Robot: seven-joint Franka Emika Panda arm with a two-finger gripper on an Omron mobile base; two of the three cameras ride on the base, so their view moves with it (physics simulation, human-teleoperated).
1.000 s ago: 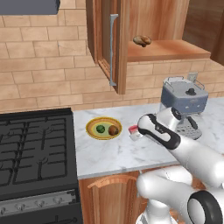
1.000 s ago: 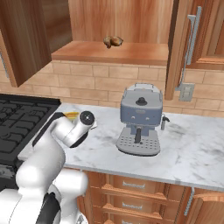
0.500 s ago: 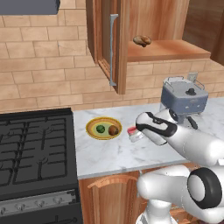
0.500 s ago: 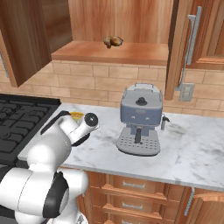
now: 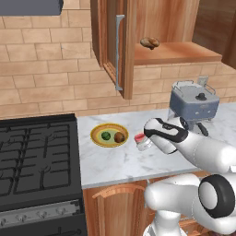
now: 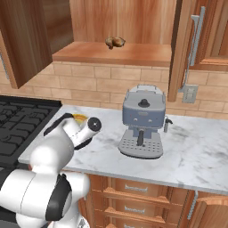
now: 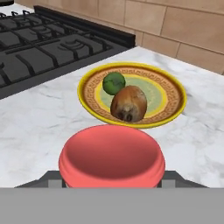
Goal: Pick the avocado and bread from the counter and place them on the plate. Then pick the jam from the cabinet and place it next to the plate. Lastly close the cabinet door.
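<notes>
Bright, even rendered light — soft shadows, no glare, sharp throughout.

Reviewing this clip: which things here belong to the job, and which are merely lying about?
Job:
- round yellow-rimmed plate
- small dark green avocado and brown bread roll, both on the plate
- red jam jar, in the gripper
- open reddish-brown cabinet door
- white marble counter

Lying about:
- grey-blue coffee machine
- lumpy tan pastry on the shelf
- black stove
</notes>
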